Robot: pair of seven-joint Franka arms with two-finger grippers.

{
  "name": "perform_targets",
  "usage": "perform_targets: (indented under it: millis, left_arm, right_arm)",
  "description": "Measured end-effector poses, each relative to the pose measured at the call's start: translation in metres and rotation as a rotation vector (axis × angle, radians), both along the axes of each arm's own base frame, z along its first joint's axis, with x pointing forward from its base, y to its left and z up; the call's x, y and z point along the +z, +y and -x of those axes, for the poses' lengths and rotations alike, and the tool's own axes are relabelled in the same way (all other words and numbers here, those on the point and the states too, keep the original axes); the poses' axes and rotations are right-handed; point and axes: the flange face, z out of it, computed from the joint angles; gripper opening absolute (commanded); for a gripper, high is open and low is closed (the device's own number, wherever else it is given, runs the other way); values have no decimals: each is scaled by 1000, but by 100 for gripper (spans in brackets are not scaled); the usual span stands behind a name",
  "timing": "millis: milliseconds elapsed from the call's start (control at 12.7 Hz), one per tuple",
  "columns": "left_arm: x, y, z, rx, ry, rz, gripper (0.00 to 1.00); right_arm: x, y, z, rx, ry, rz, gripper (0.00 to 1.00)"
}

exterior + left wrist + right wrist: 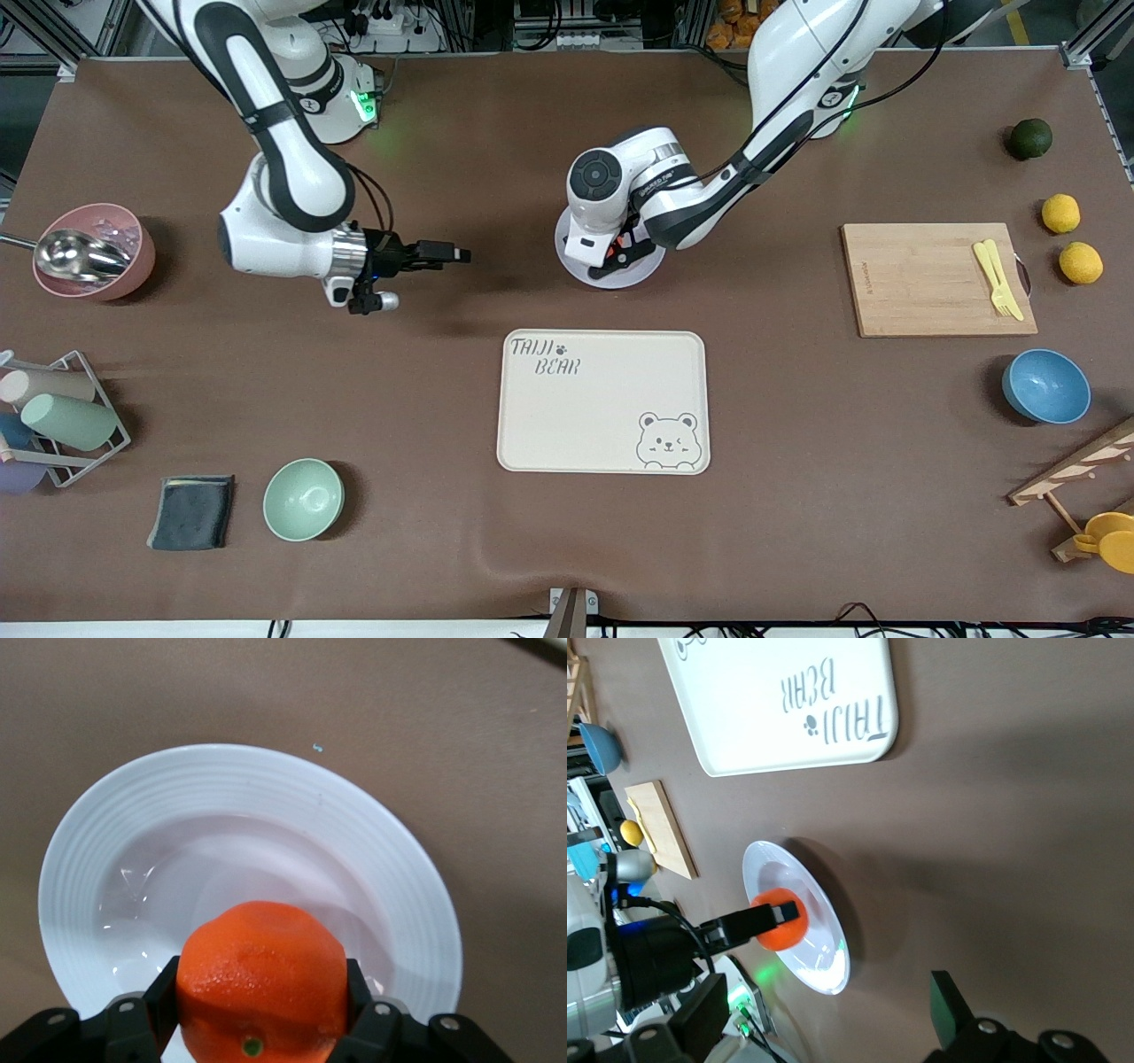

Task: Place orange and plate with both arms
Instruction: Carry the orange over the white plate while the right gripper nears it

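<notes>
Dimpled red-orange orange [261, 979] between jaws, just above glossy pale ringed plate [372, 828] flat on table.

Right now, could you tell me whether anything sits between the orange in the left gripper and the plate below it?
Nothing visible does: the left gripper holds the orange just over the plate, whose bowl is bare.

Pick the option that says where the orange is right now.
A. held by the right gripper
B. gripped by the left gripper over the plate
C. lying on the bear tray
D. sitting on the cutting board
B: the left gripper's fingers clamp the orange over the plate.
</notes>
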Motion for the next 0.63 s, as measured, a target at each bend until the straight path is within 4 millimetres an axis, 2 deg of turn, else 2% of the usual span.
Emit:
perform_targets:
  millis: [79,158,237,474,632]
  left_arm:
    - [-7,1,2,-4,3,-9,29]
    - [-14,2,5,-7,3,-16,49]
    - [-20,1,10,-8,5,-13,99]
    - [-22,1,12,-1,2,-8,100]
    - [-19,3,6,9,-6,0,100]
  right_arm:
    - [-7,10,8,0,-7,-8,100]
    - [-12,17,13,3,-7,-14,100]
    - [-16,22,17,8,-8,-18,100]
    - [-20,22,20,17,-16,-23,100]
    - [-21,21,22,21,-26,-24,100]
